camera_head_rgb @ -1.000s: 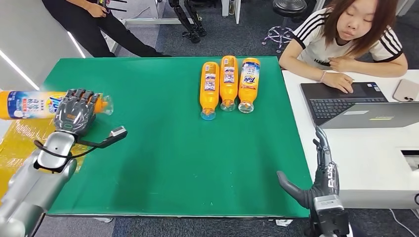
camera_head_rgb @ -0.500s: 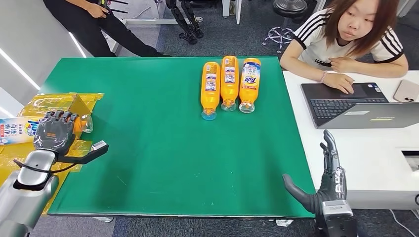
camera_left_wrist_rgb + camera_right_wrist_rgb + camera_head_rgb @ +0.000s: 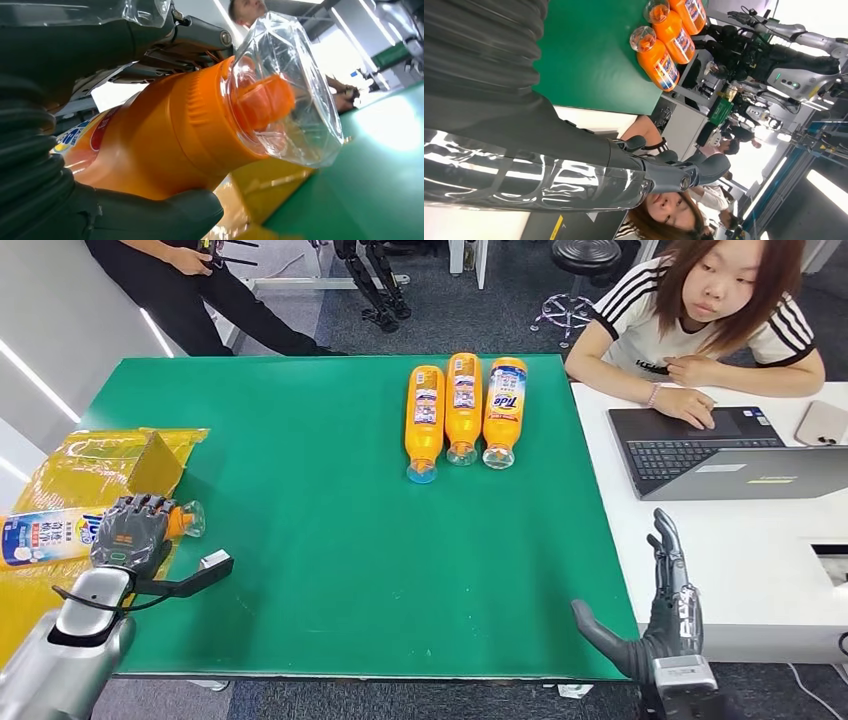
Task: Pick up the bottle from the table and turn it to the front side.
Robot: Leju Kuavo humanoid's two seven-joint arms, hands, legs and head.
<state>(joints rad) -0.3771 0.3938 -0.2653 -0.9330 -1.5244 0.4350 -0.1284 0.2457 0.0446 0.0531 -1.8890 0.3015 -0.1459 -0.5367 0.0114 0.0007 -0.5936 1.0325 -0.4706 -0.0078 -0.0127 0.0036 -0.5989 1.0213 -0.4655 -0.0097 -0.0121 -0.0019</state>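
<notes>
Over the left part of the green table (image 3: 330, 540), the robot's left hand (image 3: 132, 533) grips an orange bottle (image 3: 60, 535) around its neck end. This bottle lies roughly level in the grasp, its clear cap (image 3: 192, 519) pointing toward the table's middle and its labelled body reaching out to the left, above a crinkled yellow bag (image 3: 95, 465) on the table's left side. From the camera at that wrist, the orange shoulder of the bottle and its clear cap over an orange spout sit between the dark fingers (image 3: 150, 215) and the thumb.

Near the table's far edge, three more orange bottles (image 3: 463, 408) lie side by side, touching, caps toward the robot.

At the table's near right corner, the right hand (image 3: 655, 615) is raised, holding nothing, with fingers straight and spread and the thumb out toward the table.

To the right, touching the green table, is a white desk (image 3: 740, 550) with an open laptop (image 3: 720, 455) and a phone (image 3: 822, 423). A seated person (image 3: 710, 320) leans on the desk, one hand on the laptop. Another person (image 3: 195, 285) in dark clothing is beyond the far left corner.
</notes>
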